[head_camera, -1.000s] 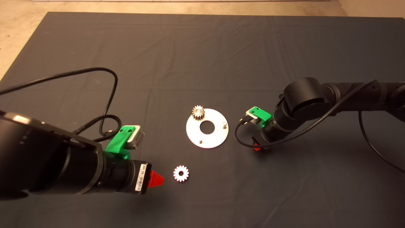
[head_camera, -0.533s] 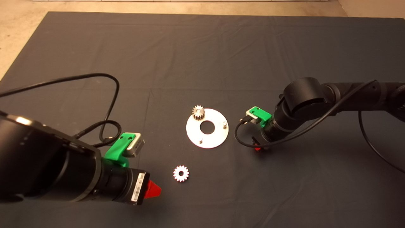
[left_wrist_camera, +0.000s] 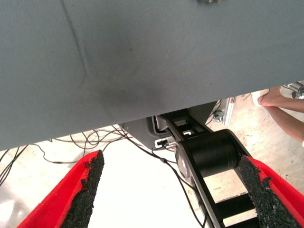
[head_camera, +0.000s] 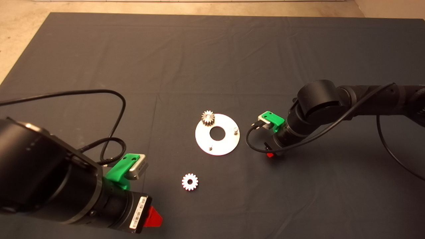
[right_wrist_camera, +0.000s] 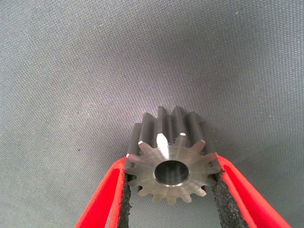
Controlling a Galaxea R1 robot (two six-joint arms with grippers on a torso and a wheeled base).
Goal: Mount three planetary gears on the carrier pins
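Observation:
The shiny round disc [head_camera: 229, 141] lies mid-mat, with one planetary gear [head_camera: 208, 118] seated on its far-left carrier pin. Two carrier pins [head_camera: 235, 130] [head_camera: 210, 147] stand bare. A second gear [head_camera: 190, 182] lies flat on the mat, in front of the disc. My right gripper [head_camera: 269, 154] is low over the mat just right of the disc. In the right wrist view it [right_wrist_camera: 171, 162] is shut on a third gear [right_wrist_camera: 171, 173], whose teeth press into both pads. My left gripper [head_camera: 152, 217] sits at the lower left, left of the loose gear, open [left_wrist_camera: 171, 159] and holding nothing.
Black cables loop over the mat by the left arm [head_camera: 113, 99] and over the right wrist [head_camera: 255, 146]. Past the mat's edge, the left wrist view shows floor cables, the robot's base [left_wrist_camera: 209, 152] and a person's leg [left_wrist_camera: 285, 102].
The left arm has drawn back toward the lower left, away from the loose gear. The right gripper has stayed in place beside the disc.

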